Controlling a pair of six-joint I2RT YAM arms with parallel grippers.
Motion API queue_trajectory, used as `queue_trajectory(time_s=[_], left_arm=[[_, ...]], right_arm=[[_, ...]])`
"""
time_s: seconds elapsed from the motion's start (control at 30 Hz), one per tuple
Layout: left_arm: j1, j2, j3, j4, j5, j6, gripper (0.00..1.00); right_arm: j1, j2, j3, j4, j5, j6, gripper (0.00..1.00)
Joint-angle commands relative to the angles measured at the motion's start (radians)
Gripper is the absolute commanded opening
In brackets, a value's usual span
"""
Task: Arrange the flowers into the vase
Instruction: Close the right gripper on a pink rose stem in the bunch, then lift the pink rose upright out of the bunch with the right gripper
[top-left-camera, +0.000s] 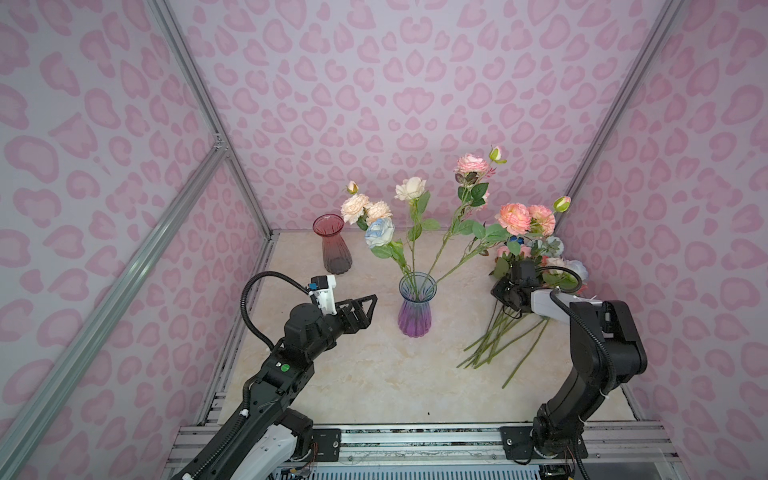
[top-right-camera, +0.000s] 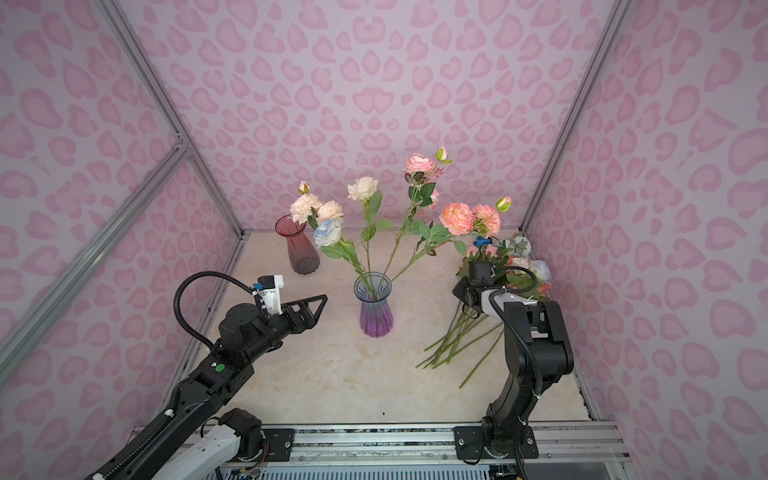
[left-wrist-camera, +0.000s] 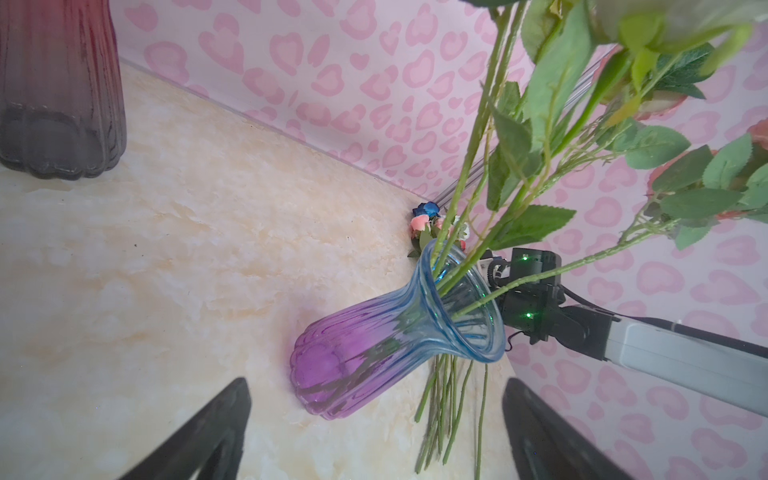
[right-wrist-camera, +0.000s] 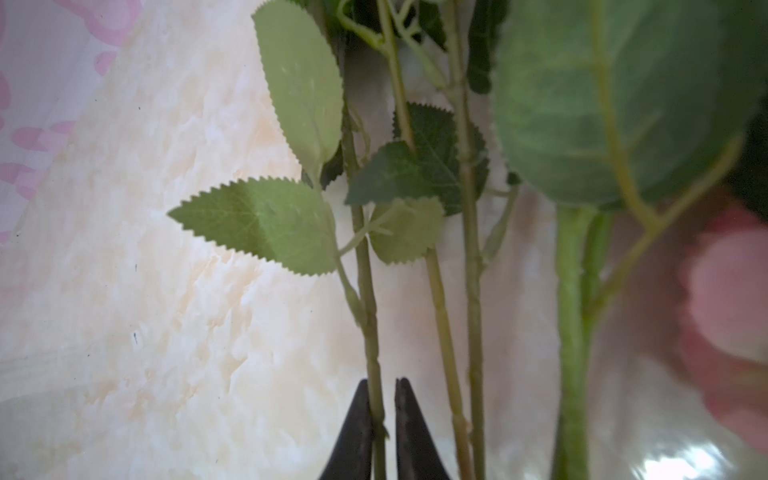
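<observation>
- red vase (top-left-camera: 332, 245): upright, 11 o'clock on table (top-left-camera: 353, 374).
- left gripper (top-left-camera: 365, 309): released, jaws wide, at 9 o'clock of purple vase (top-left-camera: 415, 307).
- purple vase: mid-table, several flowers (top-left-camera: 410, 189) standing in it.
- loose flowers (top-left-camera: 498, 336): piled flat at 3 o'clock.
- right gripper (right-wrist-camera: 381, 386): closing on one stem (right-wrist-camera: 370, 291) of that pile.

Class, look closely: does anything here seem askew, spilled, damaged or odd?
Nothing is spilled or broken. Both vases stand upright: the purple vase holds splayed stems, the red vase is empty. The other flowers lie heaped at the right.
</observation>
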Motion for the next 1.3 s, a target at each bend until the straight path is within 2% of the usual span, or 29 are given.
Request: queue_trajectory(time_s=[0.0,0.23,0.47,0.67,0.9,1.13,1.27], left_arm=[[0.0,0.001,0.02,0.007,0.007,0.016,0.96],[0.0,-0.014,0.014,0.0,-0.007,0.02,0.96],[0.0,-0.028,0.03,-0.008,-0.004,0.02,0.96],[0.0,-0.061,0.044,-0.032,-0.015,0.03,0.96],[0.0,-0.101,0.076,-0.062,-0.051,0.058,0.96],[0.0,-0.095,0.106,-0.072,-0.06,0.062,0.96],[0.0,-0.075,0.12,-0.077,-0.046,0.052,0.96]], right_arm=[[-0.001,0.01,0.013,0.034,-0.024,-0.016,0.08],[-0.01,-0.062,-0.002,0.058,-0.084,-0.045,0.0],[0.001,-0.291,-0.045,0.075,-0.109,-0.037,0.0],[0.013,-0.501,-0.043,0.005,-0.067,-0.096,0.0],[0.012,-0.749,-0.081,-0.053,0.061,-0.135,0.0],[0.0,-0.956,-0.018,-0.186,0.233,-0.181,0.0],[0.005,-1.048,-0.008,-0.163,0.335,-0.222,0.0]])
